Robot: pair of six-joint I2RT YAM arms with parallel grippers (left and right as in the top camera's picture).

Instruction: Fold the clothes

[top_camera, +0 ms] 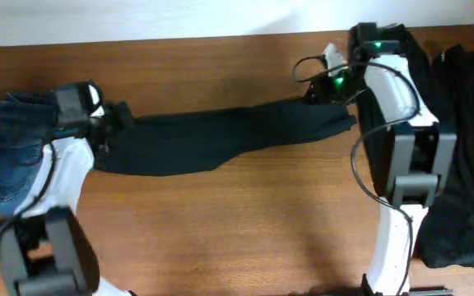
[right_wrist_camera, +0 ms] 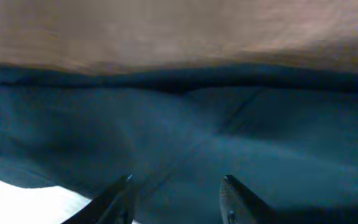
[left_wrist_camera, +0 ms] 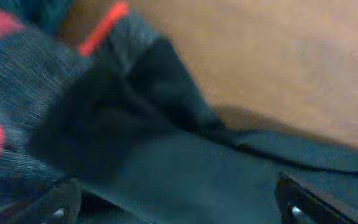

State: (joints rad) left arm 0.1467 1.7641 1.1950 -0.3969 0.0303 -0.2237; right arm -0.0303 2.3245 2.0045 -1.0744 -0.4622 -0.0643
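Note:
The black trousers lie stretched out across the wooden table, waistband at the left and leg ends at the right. My left gripper is at the waistband end. In the left wrist view its fingers are spread wide over the black cloth, and blue denim with red-orange marks shows beyond. My right gripper is at the leg end. In the right wrist view its fingers stand apart just above the dark fabric.
Blue denim jeans lie bunched at the left edge, right behind my left gripper. A pile of other black garments lies along the right edge. Bare wood table shows in front of the trousers.

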